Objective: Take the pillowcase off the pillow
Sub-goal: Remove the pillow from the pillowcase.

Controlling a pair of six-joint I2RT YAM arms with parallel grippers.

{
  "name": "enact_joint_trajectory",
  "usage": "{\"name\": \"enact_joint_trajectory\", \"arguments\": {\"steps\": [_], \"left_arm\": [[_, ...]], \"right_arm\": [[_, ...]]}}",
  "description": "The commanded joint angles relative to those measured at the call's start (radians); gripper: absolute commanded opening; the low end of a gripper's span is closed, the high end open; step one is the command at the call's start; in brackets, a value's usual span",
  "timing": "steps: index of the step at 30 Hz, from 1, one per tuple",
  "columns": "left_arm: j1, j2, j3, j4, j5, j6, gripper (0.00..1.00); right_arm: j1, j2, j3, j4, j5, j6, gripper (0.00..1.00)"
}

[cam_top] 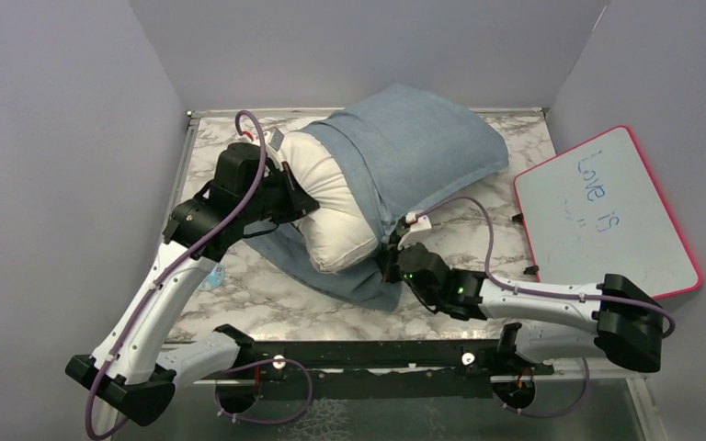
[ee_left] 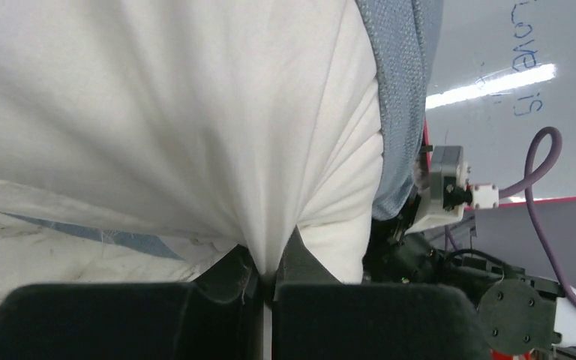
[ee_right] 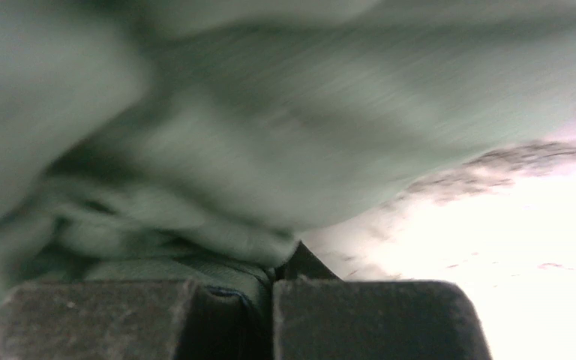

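The white pillow [cam_top: 329,197] sticks halfway out of the grey-blue pillowcase [cam_top: 423,152] on the marble table. My left gripper [cam_top: 296,197] is shut on the pillow [ee_left: 195,112], with a fold of its white cloth pinched between the jaws. My right gripper [cam_top: 392,250] is shut on the pillowcase's hem at the near opening, where folds of the cloth [ee_right: 217,150] bunch into the closed jaws. A flap of the pillowcase [cam_top: 349,280] lies flat on the table under the pillow. In the left wrist view the pillowcase's blue edge [ee_left: 401,90] runs down the right of the pillow.
A pink-rimmed whiteboard [cam_top: 607,211] with blue writing leans at the right of the table. Grey walls close in the left, back and right. The table's marble top [cam_top: 239,285] shows between the arms.
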Motion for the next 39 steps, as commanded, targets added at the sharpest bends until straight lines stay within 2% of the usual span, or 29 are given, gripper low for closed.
{"name": "enact_joint_trajectory", "arguments": {"steps": [1, 5, 10, 12, 15, 18, 20, 22, 24, 26, 29, 32, 36, 39], "left_arm": [[0.008, -0.053, 0.124, 0.075, -0.114, 0.05, 0.0], [0.008, -0.078, 0.122, 0.044, -0.143, 0.051, 0.0], [0.008, -0.101, 0.094, 0.032, -0.164, 0.055, 0.0], [0.008, -0.103, 0.06, 0.034, -0.153, 0.054, 0.0], [0.008, -0.111, 0.0, 0.045, -0.106, 0.046, 0.0], [0.008, -0.133, -0.066, 0.061, -0.112, 0.027, 0.0], [0.008, -0.152, -0.103, 0.073, -0.119, 0.008, 0.0], [0.008, -0.165, -0.133, 0.097, -0.11, -0.015, 0.0], [0.008, -0.167, -0.153, 0.132, -0.081, -0.031, 0.0], [0.008, -0.155, -0.151, 0.159, -0.056, -0.044, 0.0], [0.008, -0.122, -0.107, 0.188, -0.012, -0.045, 0.0], [0.008, -0.088, -0.023, 0.201, 0.011, -0.036, 0.0], [0.008, -0.052, 0.064, 0.205, 0.02, -0.033, 0.0], [0.008, -0.033, 0.091, 0.217, 0.055, -0.047, 0.0]], "right_arm": [[-0.158, 0.027, 0.028, -0.289, 0.063, -0.006, 0.01], [-0.215, 0.016, 0.023, -0.236, -0.062, -0.039, 0.01], [-0.215, -0.002, 0.05, -0.258, -0.11, -0.022, 0.02], [-0.215, -0.036, 0.048, -0.232, -0.177, -0.049, 0.11], [-0.216, -0.091, 0.051, -0.204, -0.288, -0.096, 0.38], [-0.215, -0.135, 0.078, -0.243, -0.346, -0.11, 0.61], [-0.216, -0.164, 0.088, -0.24, -0.433, -0.133, 0.67], [-0.215, -0.19, 0.075, -0.175, -0.598, -0.176, 0.7], [-0.215, -0.197, 0.035, -0.042, -0.766, -0.212, 0.74], [-0.213, -0.179, -0.026, 0.099, -0.838, -0.192, 0.79], [-0.199, -0.135, -0.135, 0.336, -0.811, -0.203, 0.8], [-0.199, -0.086, -0.2, 0.523, -0.744, -0.313, 0.81], [-0.198, -0.005, -0.142, 0.545, -0.692, -0.456, 0.83], [-0.199, 0.049, -0.12, 0.603, -0.584, -0.454, 0.84]]}}
